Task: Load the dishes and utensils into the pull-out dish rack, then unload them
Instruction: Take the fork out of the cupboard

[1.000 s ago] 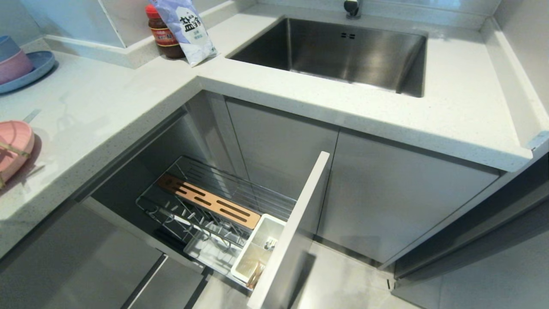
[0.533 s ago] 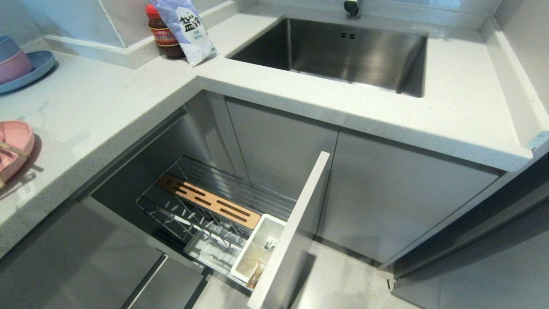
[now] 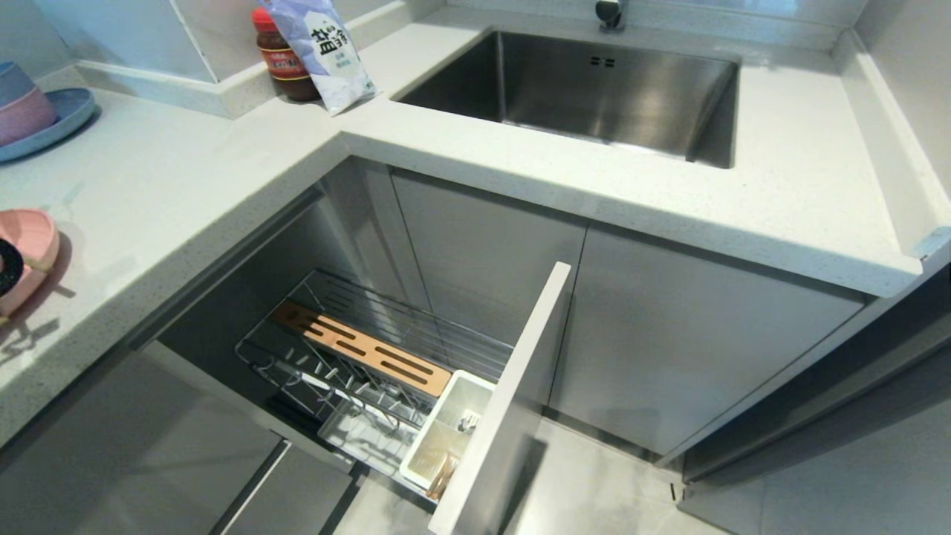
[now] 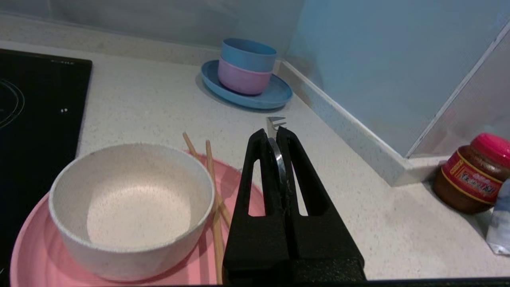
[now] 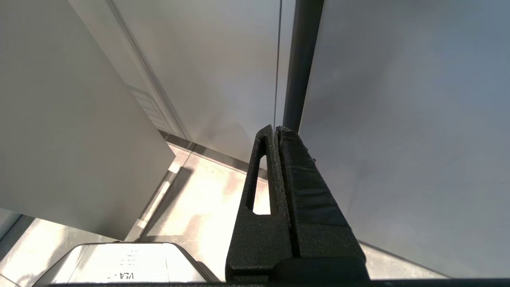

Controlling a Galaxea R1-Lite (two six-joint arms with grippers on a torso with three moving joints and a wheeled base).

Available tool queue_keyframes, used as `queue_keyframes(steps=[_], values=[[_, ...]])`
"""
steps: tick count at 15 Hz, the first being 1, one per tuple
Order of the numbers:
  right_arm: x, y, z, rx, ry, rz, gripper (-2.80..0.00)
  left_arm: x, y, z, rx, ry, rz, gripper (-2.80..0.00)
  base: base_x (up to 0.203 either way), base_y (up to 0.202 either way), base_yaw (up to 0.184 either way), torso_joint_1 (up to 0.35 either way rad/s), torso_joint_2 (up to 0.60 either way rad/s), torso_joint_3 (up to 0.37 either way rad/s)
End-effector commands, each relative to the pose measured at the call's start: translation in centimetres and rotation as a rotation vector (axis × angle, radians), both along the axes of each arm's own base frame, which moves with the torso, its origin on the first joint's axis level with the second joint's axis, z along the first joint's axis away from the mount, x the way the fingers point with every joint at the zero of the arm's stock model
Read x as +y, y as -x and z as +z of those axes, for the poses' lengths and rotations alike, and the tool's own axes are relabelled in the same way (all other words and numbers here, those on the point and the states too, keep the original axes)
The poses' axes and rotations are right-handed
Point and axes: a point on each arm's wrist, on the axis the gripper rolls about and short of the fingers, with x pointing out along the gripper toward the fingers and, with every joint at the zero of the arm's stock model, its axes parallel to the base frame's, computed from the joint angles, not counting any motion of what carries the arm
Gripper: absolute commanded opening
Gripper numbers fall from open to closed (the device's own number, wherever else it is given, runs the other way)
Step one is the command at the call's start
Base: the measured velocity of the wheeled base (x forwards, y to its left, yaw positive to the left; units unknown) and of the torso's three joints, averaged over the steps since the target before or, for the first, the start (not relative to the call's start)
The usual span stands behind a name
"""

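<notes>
Worktop runs L-shaped round an open cabinet; head view, clock positions. At 9, on the left edge, pink plate sits half out of frame w/ a black bit of the left arm over it. Left wrist view shows more: cream bowl rests on the pink plate, chopsticks lie on the plate just beside the bowl, touching its side. Left gripper has its fingers pinched shut on the fork, tines poking past the tips, above bare worktop. At 10, blue plate w/ stacked bowls. At 11, sauce jar and white bag, touching. At 12–1, sink. At 6–7, pull-out dish rack stands drawn out, nothing in its prongs; cutlery holder against the panel front. Right gripper, seen only by its own cam, hangs low by cabinet doors, fingers closed on nothing.
</notes>
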Motion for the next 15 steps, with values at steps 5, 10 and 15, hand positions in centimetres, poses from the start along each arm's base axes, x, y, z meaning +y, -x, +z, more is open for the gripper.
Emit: queue_keyframes(steps=[5, 10, 15], values=[[0.0, 0.0, 0.0, -0.001, 0.0, 0.001, -2.8, 0.1, 1.2, -3.0, -0.012, -0.018, 0.028, -2.8, 0.0, 0.0, 0.0, 0.0, 0.0, 0.0], [0.0, 0.0, 0.0, -0.001, 0.0, 0.001, -2.8, 0.7, 2.1, -4.1, -0.027, -0.044, 0.044, -2.8, 0.0, 0.0, 0.0, 0.0, 0.0, 0.0], [0.0, 0.0, 0.0, -0.001, 0.0, 0.0, -2.8, 1.0, 1.8, -5.1, 0.005, -0.046, 0.028, -2.8, 0.0, 0.0, 0.0, 0.0, 0.0, 0.0]])
